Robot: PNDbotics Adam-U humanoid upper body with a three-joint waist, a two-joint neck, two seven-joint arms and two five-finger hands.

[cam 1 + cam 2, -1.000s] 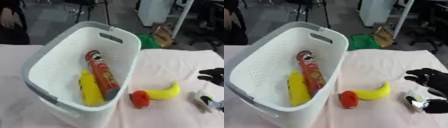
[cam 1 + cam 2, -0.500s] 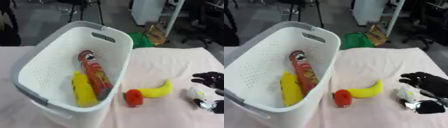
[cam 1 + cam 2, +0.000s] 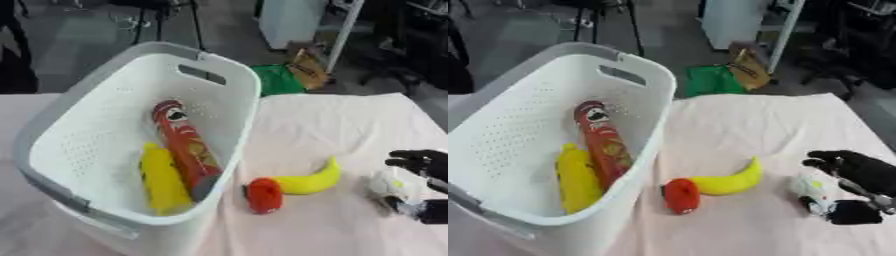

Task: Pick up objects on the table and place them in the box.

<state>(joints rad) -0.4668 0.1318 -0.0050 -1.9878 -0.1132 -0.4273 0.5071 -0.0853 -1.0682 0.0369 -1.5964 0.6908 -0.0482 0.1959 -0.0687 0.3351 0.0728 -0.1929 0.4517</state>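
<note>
Right hand (image 3: 859, 172): at the table's right edge, fingers and thumb around a small white object (image 3: 808, 186); whether it is truly gripped, I cannot tell.
Left hand: out of view.
Banana (image 3: 726, 181): on the cloth (image 3: 745, 125), touching a red item (image 3: 682, 195), beside the basket (image 3: 645, 75).
Basket: holds a red can (image 3: 603, 143) and a yellow bottle (image 3: 576, 177).
Risk: the white object may slip out on lifting if the fingers close only partly.
</note>
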